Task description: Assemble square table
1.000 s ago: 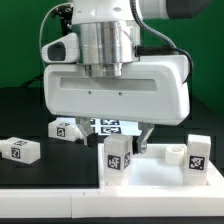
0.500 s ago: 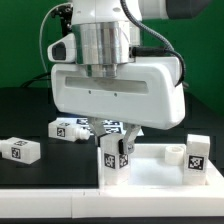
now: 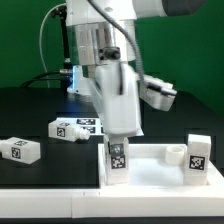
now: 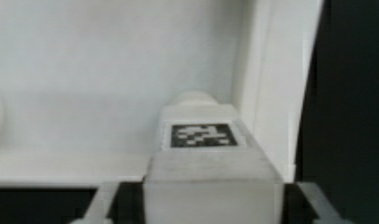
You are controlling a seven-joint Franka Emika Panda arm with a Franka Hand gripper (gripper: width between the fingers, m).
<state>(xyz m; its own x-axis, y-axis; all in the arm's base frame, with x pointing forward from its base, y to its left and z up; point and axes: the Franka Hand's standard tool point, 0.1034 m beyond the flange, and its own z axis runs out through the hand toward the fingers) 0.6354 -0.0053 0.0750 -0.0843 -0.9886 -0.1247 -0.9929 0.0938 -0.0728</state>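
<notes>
Clamping an upright leg by its upper end, the gripper holds it at the top's corner on the exterior view's left; a second leg stands at that view's right.

Gripper around one tagged leg upright on the white square top, second leg upright nearby.

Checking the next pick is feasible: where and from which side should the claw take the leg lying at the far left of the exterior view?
Probably best: grip the lying leg across its two long side faces, about mid-length, coming straight down from above. It lies flat on the black table, blocky with parallel sides, and has bare table around it.
</notes>
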